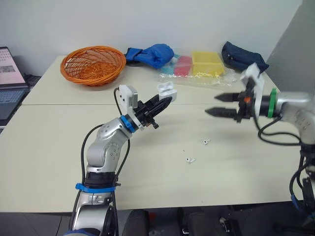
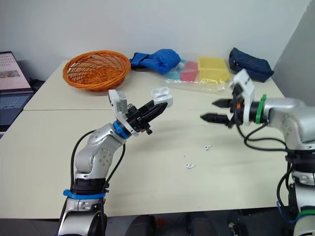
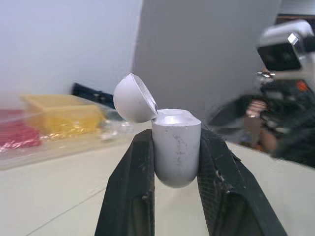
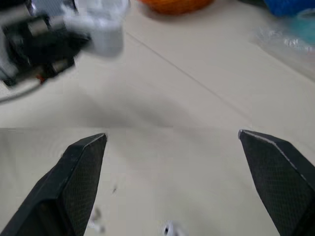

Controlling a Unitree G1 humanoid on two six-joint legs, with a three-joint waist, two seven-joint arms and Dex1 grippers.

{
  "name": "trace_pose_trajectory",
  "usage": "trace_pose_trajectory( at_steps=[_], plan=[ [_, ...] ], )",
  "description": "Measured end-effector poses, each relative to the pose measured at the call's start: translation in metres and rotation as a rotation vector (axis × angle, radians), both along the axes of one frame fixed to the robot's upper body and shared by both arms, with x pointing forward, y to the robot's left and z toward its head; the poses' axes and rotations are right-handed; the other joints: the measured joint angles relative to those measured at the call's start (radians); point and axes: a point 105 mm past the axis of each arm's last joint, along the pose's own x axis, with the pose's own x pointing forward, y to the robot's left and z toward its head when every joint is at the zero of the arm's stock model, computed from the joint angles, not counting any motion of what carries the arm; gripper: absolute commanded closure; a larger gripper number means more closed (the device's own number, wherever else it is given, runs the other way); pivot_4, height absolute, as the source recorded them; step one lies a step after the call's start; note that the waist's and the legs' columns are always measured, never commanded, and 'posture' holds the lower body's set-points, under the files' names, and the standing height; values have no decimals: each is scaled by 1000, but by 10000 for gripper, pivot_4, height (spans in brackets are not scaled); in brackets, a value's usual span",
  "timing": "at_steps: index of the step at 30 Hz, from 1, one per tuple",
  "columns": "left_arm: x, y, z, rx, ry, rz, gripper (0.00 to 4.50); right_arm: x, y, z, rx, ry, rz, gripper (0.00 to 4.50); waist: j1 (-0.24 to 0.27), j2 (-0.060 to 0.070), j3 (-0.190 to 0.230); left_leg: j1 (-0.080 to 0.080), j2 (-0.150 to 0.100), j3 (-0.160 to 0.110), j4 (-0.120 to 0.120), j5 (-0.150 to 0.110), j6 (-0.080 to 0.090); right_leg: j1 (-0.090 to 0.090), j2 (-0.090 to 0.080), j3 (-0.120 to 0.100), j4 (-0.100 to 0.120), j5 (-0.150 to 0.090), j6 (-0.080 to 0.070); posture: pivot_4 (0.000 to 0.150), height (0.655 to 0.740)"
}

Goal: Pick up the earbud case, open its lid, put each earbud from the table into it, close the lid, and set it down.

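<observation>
Above the table (image 1: 147,182), left hand (image 1: 165,102) clamps the open-lidded earbud case (image 1: 167,89); right hand (image 1: 211,104) gapes wide, empty.

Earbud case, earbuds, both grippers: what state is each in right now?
earbud case: lid open, clamped in left gripper, off the table.
left gripper: shut on earbud case.
right gripper: open, empty.
earbuds: both lying loose on the table.
</observation>
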Motion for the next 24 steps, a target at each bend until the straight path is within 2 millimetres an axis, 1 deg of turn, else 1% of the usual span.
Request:
trace_pose_trajectory(
  at_steps=[2, 4, 5, 8, 10, 12, 14, 18, 20, 24],
  plan=[
    [-5, 11, -13, 27, -7, 13, 37293, -14, 13, -27, -4, 62, 73, 264, -4, 0, 0, 0, 1, 0, -1, 0, 0, -2, 1, 0, 1, 0, 0, 1500, 7400],
    [-6, 16, -18, 23, 0, 17, 37293, -25, 26, -35, -27, 51, 151, 264, -1, 1, 1, -1, 1, -1, -1, 0, 0, -2, 1, -1, 1, 0, 0, 1500, 7400],
    [-9, 18, -19, 32, -14, 12, 37293, -28, 30, -35, -43, 24, 179, 264, 2, 1, 1, -1, 1, -1, -1, 0, 0, -1, 0, -2, 1, 0, 0, 1500, 7400],
    [-18, 24, -27, 41, -15, 4, 37293, -33, 37, -44, -86, -31, 218, 264, 5, 1, 1, -1, 0, -1, 2, 0, 0, 0, 0, -3, 0, 1, 1, 1500, 7400],
    [-26, 28, -35, 26, 10, 12, 37293, -37, 48, -62, -106, -41, 253, 264, 4, 1, 0, 0, 0, 0, 2, 0, 0, 0, -1, -2, 0, 1, 2, 1500, 7400],
    [-29, 33, -40, 13, 28, 32, 37293, -43, 59, -79, -112, -18, 292, 264, 5, 1, 0, -1, 0, 0, 2, 0, 0, 0, -1, -2, 0, 2, 2, 1500, 7400],
    [-33, 35, -39, 13, 21, 40, 37293, -44, 61, -86, -129, -11, 302, 264, 6, 1, 0, -1, 0, 0, 3, 0, 0, 0, -1, -2, 0, 2, 2, 1500, 7400],
    [-36, 35, -34, 18, -1, 49, 37293, -39, 56, -99, -198, -22, 288, 264, 9, 0, 0, -1, 0, 0, 3, 0, 0, 1, -1, -2, 0, 2, 2, 1500, 7400],
    [-37, 34, -32, 18, -10, 49, 37293, -38, 52, -109, -251, -18, 289, 264, 9, 1, 0, 0, 0, 0, 3, 0, 0, 0, -1, -2, 0, 2, 2, 1500, 7400],
    [-37, 34, -30, 22, -17, 51, 37293, -38, 47, -111, -321, -55, 310, 264, 9, 1, 0, 0, 0, 0, 3, 0, 0, 1, -1, -3, 0, 2, 2, 1500, 7400]
  ],
)
